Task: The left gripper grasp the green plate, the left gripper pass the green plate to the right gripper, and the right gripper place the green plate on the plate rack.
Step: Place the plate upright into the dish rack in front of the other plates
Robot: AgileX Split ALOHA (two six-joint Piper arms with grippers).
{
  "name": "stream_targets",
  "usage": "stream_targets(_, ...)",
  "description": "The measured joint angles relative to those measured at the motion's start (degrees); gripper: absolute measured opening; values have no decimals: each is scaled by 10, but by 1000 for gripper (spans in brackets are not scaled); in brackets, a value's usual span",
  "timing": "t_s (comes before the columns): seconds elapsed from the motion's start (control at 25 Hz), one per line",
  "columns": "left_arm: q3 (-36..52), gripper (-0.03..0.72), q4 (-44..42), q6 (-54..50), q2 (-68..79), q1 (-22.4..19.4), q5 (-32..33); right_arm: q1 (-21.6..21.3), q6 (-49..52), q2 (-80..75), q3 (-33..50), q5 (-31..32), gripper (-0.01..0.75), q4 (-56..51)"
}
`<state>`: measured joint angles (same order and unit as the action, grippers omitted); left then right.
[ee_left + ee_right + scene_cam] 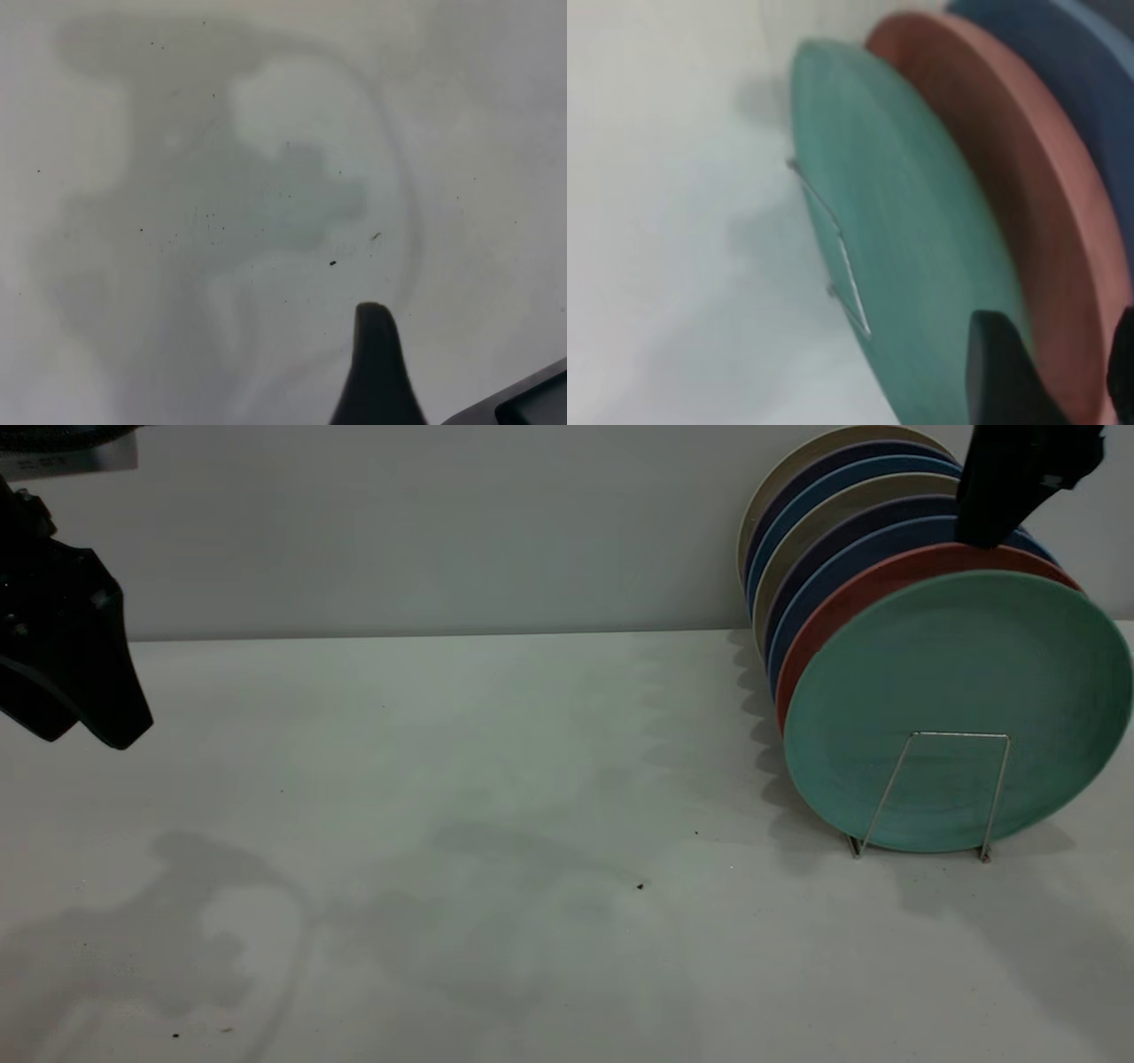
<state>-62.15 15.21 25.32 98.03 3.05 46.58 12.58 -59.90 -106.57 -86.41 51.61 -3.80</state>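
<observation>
green plate point(957, 708) frontmost in plate rack point(930, 793), salmon plate point(850, 598) behind; right gripper point(1050, 376) above, jaws apparently apart; left gripper point(84, 700) far off, jaws unclear

Green plate point(957, 691) upright, front slot of plate rack point(939, 793), apparently leaning against pink plate.

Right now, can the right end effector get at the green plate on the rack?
Probably yes. The right end effector hangs just above the row of plates, and the green plate stands foremost in the plate rack, its top rim exposed. Only the salmon plate crowds it from behind.
</observation>
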Motion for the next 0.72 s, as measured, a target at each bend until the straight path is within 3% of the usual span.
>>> stream_targets(0.2, 0, 568, 0, -10, 0, 0, -3, 0, 56, 0, -1, 13, 311, -33)
stream_targets(0.36, 0, 568, -10, -57, 0, 0, -18, 0, 233, 0, -1, 45, 313, -48)
stream_targets(0.52, 0, 568, -96, -180, 0, 0, -20, 0, 456, 0, -1, 84, 313, -28)
stream_targets(0.72, 0, 568, -233, -323, -14, -1, 9, 0, 581, 0, -1, 166, 313, 60)
